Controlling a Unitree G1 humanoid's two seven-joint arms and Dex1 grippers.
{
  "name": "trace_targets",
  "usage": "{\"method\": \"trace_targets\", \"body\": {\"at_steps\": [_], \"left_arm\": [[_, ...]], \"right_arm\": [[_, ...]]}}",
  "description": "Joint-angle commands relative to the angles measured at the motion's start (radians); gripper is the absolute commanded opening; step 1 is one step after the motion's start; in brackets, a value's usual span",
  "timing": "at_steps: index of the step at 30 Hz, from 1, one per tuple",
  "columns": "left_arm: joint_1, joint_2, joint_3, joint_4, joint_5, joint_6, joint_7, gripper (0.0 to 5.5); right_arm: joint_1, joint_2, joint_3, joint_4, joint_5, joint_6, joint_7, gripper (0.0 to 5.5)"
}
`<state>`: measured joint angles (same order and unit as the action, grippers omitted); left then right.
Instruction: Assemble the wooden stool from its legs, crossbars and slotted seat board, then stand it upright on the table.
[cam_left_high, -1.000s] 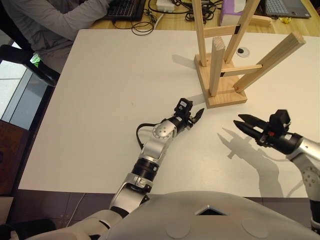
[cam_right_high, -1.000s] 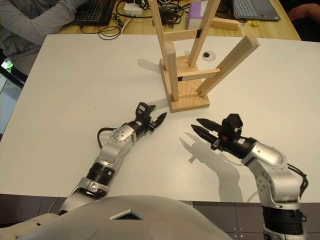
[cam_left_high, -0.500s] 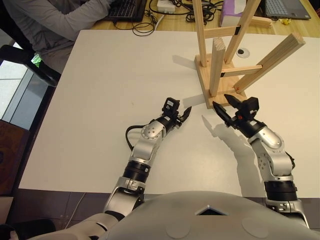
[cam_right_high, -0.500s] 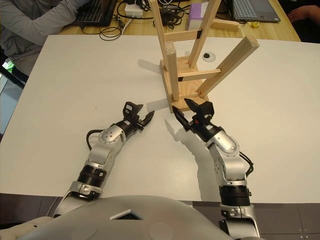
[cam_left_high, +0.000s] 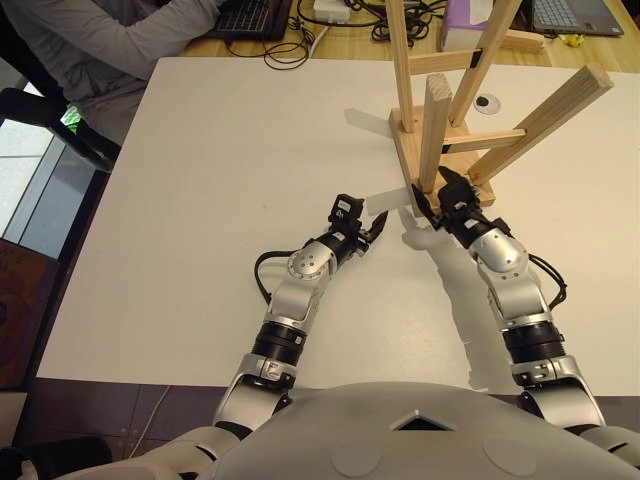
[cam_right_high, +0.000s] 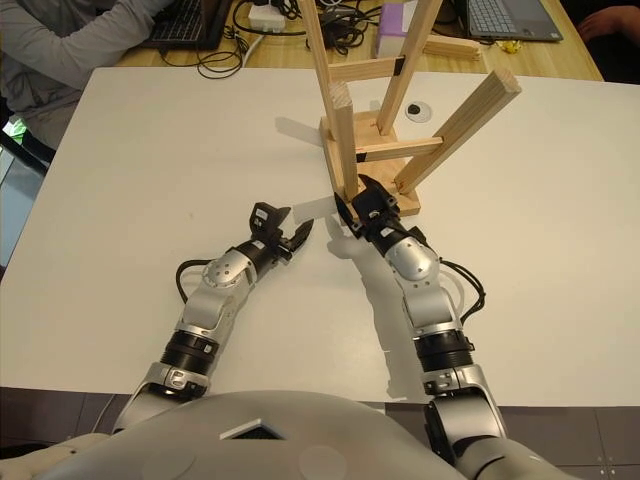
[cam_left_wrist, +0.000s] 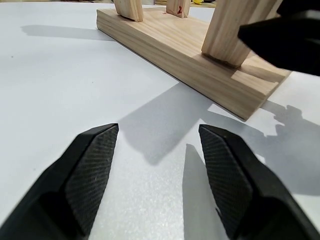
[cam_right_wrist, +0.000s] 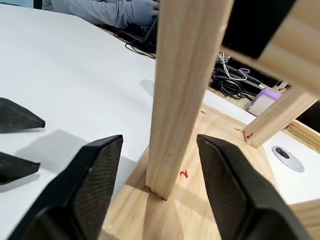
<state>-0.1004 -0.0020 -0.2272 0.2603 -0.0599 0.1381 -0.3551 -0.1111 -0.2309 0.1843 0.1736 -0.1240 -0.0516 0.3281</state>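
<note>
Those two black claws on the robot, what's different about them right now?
The right gripper has its fingers either side of the near leg, just above the seat board, not clamped on it. The left gripper has nothing between its fingers but bare table. The right gripper is over the board; the left gripper lies short of its edge. Both are black, two-fingered and open.

Past the white table's (cam_left_high: 230, 160) far edge: a black keyboard (cam_left_high: 250, 18), tangled cables (cam_left_high: 284, 52), a purple box (cam_left_high: 458, 22), a laptop (cam_left_high: 575, 13). A round cap (cam_left_high: 486, 103) sits in the tabletop.
</note>
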Motion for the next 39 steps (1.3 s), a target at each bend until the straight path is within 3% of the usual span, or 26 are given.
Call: {"method": "trace_targets", "body": {"at_steps": [1,9,16,32,39], "left_arm": [[-0.010,-0.006,0.004,0.015,0.005,0.001,0.008,2.97],[-0.015,-0.005,0.010,0.028,0.005,-0.014,0.008,2.97],[-0.014,-0.005,0.023,0.046,0.004,-0.039,0.016,2.97],[-0.025,-0.008,0.039,0.064,0.000,-0.068,0.017,2.97],[-0.038,-0.009,0.046,0.077,0.004,-0.078,0.020,2.97]], "right_arm": [[-0.021,0.007,0.007,0.022,-0.007,0.089,0.003,2.74],[0.040,-0.057,-0.014,-0.188,0.024,0.481,0.083,2.74],[0.070,-0.209,-0.040,-0.373,0.052,0.696,0.202,2.74],[-0.029,-0.280,-0.200,-0.102,-0.023,0.537,-0.043,2.74],[-0.005,-0.245,-0.229,-0.146,0.042,0.480,-0.009,2.74]]}}
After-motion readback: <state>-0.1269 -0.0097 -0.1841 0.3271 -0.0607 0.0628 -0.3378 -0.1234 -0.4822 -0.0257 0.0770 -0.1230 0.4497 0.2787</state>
